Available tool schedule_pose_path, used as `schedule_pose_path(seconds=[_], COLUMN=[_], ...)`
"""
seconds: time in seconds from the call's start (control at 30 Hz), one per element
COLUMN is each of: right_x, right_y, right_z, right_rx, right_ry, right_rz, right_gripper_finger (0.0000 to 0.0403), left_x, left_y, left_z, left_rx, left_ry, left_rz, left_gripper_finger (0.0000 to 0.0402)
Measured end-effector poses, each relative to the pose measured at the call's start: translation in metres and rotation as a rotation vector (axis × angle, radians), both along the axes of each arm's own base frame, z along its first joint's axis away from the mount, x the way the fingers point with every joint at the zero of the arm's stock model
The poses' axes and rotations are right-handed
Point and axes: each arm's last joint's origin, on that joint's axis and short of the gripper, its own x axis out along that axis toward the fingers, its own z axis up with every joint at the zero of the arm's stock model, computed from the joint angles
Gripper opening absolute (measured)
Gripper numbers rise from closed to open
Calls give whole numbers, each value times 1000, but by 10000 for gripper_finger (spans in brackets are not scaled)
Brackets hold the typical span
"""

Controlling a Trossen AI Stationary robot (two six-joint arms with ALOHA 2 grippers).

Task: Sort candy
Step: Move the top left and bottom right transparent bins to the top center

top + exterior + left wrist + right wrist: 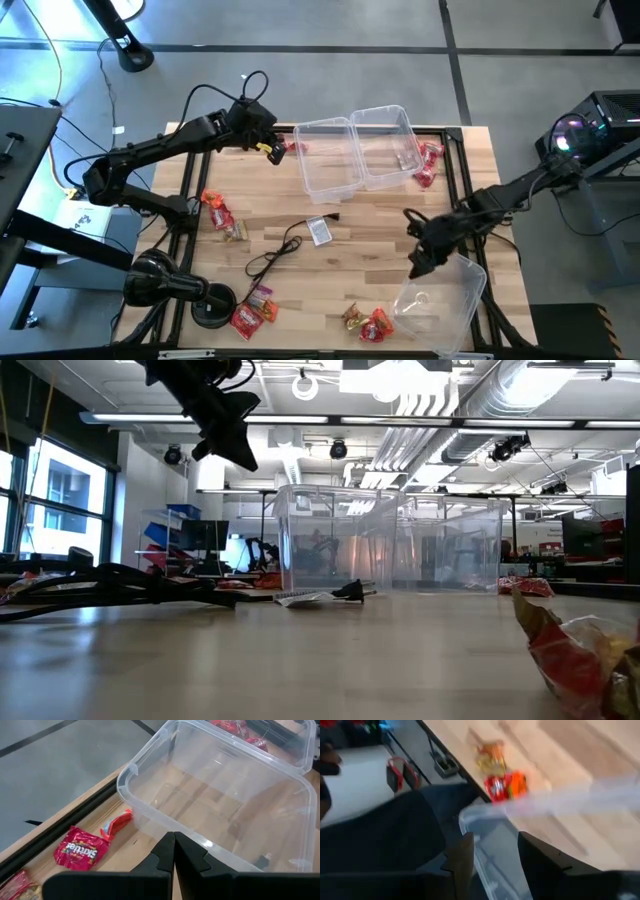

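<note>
Two clear bins (330, 155) (385, 145) stand side by side at the table's far middle. A third clear bin (440, 298) sits at the near right corner, partly past the table's edge. Wrapped candy lies scattered: red pieces (295, 147) beside the left bin, more at the left (218, 212), near edge (252, 312) (366, 322) and far right (428, 165). My left gripper (270, 148) (174, 851) hangs shut just outside the left bin's wall (150, 820), with a red Skittles pack (80, 848) beside it. My right gripper (415, 262) (495, 862) is open over the third bin's rim. My right gripper slants down over the near-right bin with the bin's rim (482, 865) showing between its two spread fingers. The view is blurred, and I cannot tell whether either finger touches the rim.
A small grey tag (320, 231) with a black cable (275, 255) lies in the table's middle. Black frame rails run along the table's edges. In the low view a crinkly candy (580, 660) lies close at the right, with the two far bins (340, 545) behind.
</note>
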Motion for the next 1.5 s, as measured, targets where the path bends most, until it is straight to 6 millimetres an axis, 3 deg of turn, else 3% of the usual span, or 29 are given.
schedule_pose_path(seconds=[0.13, 0.23, 0.53, 0.67, 1.03, 1.17, 1.27, 1.37, 1.5], right_x=[-13, -20, -11, -10, 6, 12, 14, 13, 18], right_y=[5, -1, -1, -2, 9, 14, 13, 6, -9], right_z=[-9, -19, -16, -25, -47, -48, -33, -7, 41], right_rx=[-84, -177, -100, -136, -173, -165, -199, -271, -417], right_ry=[132, 285, 257, 379, 502, 459, 404, 373, 166], right_rz=[-37, -187, -433, -553, -613, -550, -526, -504, -496], right_gripper_finger=[138, 136, 135, 135, 133, 73, 20, 23, 12], left_x=[0, 0, 1, 1, 0, -2, -9, -20, -41], left_y=[0, 0, -1, -1, -2, -4, -9, -15, -26], left_z=[0, 0, 0, 0, -1, 2, 14, 33, 66], left_rx=[0, 0, -33, -34, -39, -39, -40, 8, 134], left_ry=[0, 0, -18, -17, 3, -11, -88, -186, -350], left_rz=[-1, -1, -31, -31, -37, -69, -120, -142, -145], left_gripper_finger=[0, 0, 0, 0, 0, 0, 0, 0, 0])
